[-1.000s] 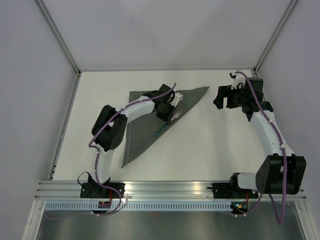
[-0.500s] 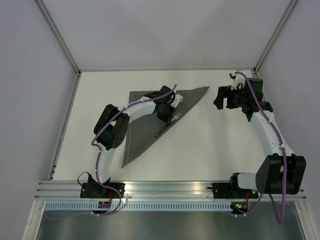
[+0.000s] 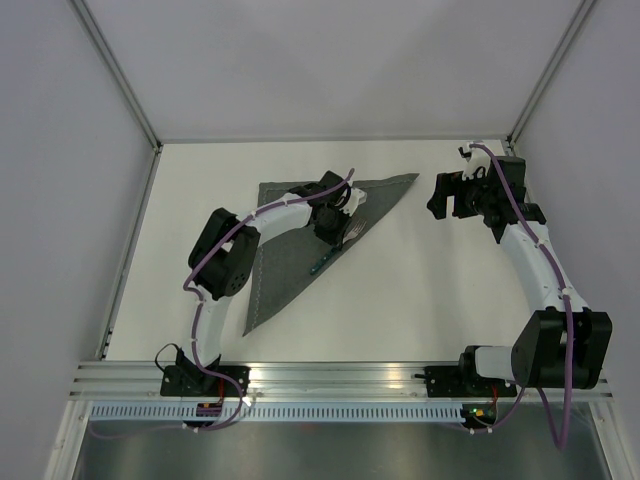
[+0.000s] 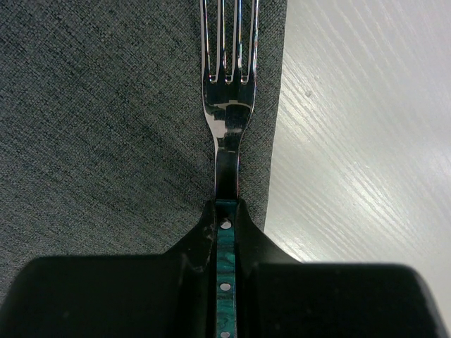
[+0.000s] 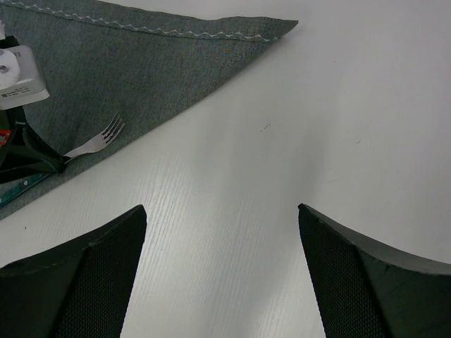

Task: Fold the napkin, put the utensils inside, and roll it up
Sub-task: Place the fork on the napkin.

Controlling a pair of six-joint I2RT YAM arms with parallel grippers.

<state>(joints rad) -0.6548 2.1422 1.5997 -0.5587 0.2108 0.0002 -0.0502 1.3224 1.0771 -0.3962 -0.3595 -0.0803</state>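
White table — left claw still clamps fork on napkin, unmoved.

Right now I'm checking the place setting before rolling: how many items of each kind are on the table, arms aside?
Napkin: 1
Fork: 1
Total: 2

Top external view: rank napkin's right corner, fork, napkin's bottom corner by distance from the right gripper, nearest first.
1. napkin's right corner, just left of the right gripper.
2. fork, on the napkin's diagonal edge.
3. napkin's bottom corner, at the near left.
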